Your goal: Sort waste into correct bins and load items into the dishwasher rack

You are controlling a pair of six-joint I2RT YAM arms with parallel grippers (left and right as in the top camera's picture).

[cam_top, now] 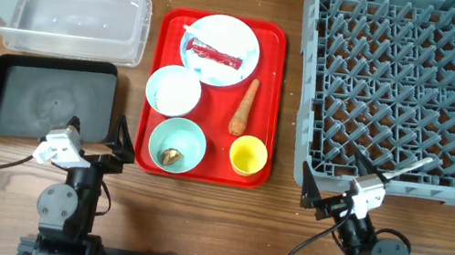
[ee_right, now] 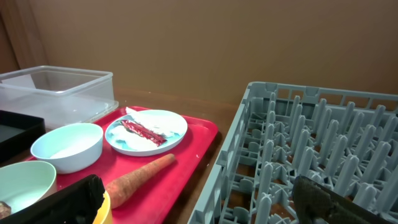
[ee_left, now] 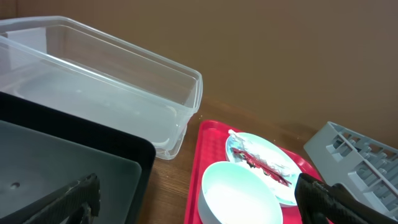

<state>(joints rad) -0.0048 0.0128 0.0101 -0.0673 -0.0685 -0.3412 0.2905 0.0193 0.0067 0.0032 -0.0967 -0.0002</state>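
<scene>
On the red tray, a pale blue plate point(cam_top: 246, 43) holds a red wrapper point(cam_top: 214, 53) on white tissue. One mint bowl point(cam_top: 173, 91) holds white grains. The other bowl point(cam_top: 189, 135) holds a brown scrap point(cam_top: 171, 157). A carrot point(cam_top: 244, 107) lies above the yellow cup point(cam_top: 248, 155). The clear tub point(cam_top: 66, 12) and the black tray point(cam_top: 47, 97) are at the left. The grey rack point(cam_top: 414, 89) is at the right. My left gripper point(cam_top: 96, 135) is open near the black tray's front right corner. My right gripper point(cam_top: 357, 182) is open at the rack's front edge. Both are empty.
The red tray point(cam_top: 273, 89) lies between the bins and the rack. Bare wood strips separate it from the black tray and from the rack. The tub and the black tray hold nothing. The rack holds a pale utensil on its front pegs.
</scene>
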